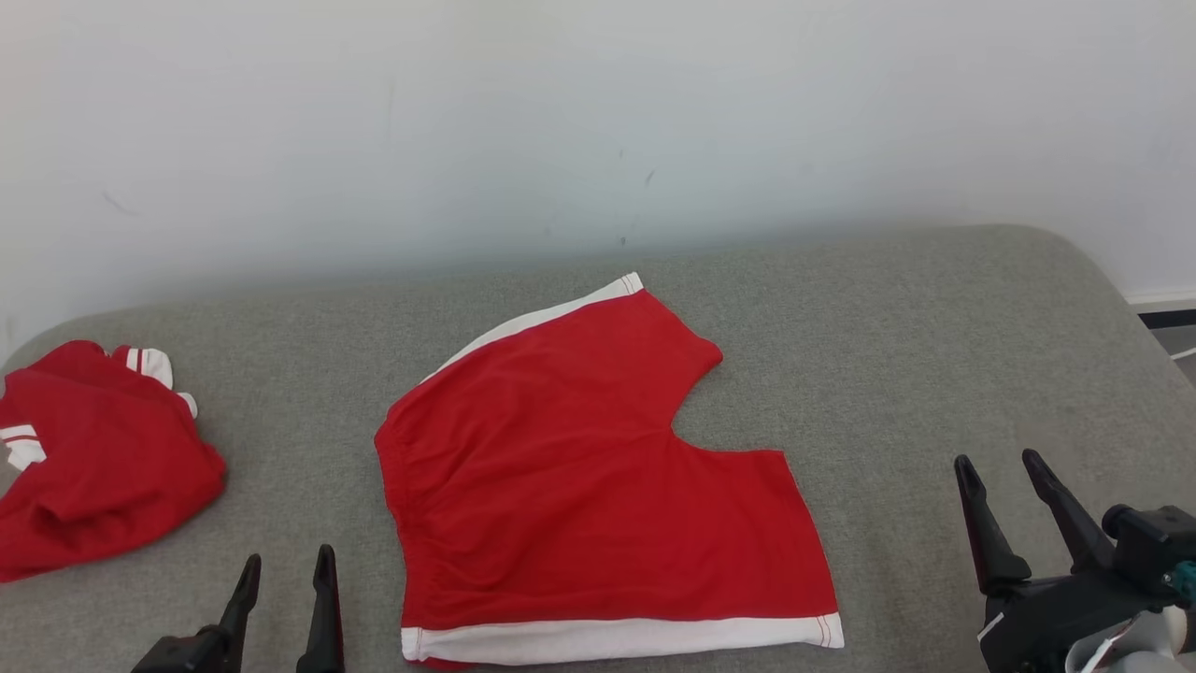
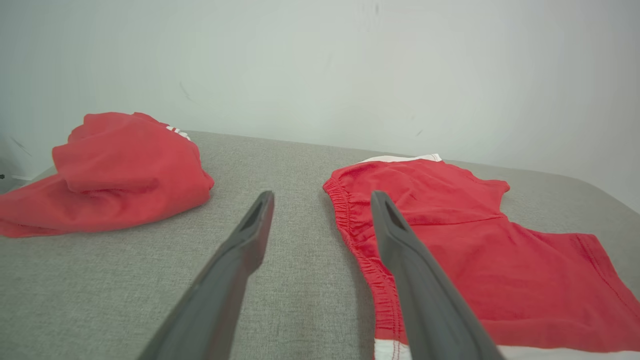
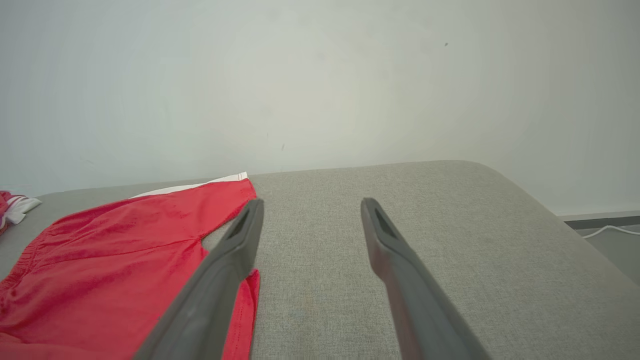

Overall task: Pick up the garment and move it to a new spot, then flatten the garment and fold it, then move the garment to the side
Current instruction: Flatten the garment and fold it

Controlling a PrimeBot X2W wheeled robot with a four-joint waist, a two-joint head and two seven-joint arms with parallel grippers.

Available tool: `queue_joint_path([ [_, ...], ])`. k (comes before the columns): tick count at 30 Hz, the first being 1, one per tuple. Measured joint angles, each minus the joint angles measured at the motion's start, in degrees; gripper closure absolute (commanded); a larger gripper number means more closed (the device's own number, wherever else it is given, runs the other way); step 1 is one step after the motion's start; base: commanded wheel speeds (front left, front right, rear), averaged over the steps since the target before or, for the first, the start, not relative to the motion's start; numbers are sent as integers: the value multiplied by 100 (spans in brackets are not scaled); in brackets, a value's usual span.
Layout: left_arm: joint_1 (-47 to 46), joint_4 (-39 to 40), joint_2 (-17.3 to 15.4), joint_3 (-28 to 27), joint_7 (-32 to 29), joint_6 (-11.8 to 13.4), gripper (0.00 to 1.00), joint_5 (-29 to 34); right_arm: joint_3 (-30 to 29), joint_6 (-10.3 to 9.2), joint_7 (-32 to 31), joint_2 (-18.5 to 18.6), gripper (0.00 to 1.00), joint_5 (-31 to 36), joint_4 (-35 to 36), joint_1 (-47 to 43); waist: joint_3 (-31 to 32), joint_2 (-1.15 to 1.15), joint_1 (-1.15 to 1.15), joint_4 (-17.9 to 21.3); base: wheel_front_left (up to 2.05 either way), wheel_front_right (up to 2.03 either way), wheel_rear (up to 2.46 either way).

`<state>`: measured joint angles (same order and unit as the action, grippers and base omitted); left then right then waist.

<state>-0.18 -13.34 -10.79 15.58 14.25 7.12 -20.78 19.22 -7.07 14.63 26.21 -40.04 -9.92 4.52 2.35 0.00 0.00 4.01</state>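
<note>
Shorts point(image 1: 579, 467): flat at middle of cushion point(image 1: 934, 355)
Red bundle point(image 1: 93, 467): left edge
Left gripper point(image 1: 288, 558): fingers apart, empty
Right gripper point(image 1: 997, 460): fingers apart, empty

Two red garments, flat shorts point(image 1: 598, 467), crumpled heap point(image 1: 93, 467), two dark claws, left claw point(image 1: 288, 554), right claw point(image 1: 997, 458), one grey padded surface point(image 1: 934, 327).

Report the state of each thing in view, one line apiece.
Shorts: spread flat, unfolded.
Other garment: crumpled in a heap.
Left gripper: open, empty.
Right gripper: open, empty.
</note>
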Motion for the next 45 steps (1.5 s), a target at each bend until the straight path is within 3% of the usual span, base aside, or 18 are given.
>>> queue_joint_path([
  [18, 0, 100, -174, 170, -266, -1, 0, 573, 43, -2, 0, -48, 0, 193, 10, -196, 102, 0, 0, -68, 0, 0, 0],
  [26, 109, 218, -1, -199, -289, -1, 0, 615, -67, -5, 0, -125, 0, 193, 18, -319, 111, 0, 0, -100, 0, 0, 0],
  [45, 227, 481, 166, -333, -525, 0, 0, 925, -208, -5, 0, -229, 0, 288, 54, -320, 52, 0, 0, -114, 0, 0, 0],
])
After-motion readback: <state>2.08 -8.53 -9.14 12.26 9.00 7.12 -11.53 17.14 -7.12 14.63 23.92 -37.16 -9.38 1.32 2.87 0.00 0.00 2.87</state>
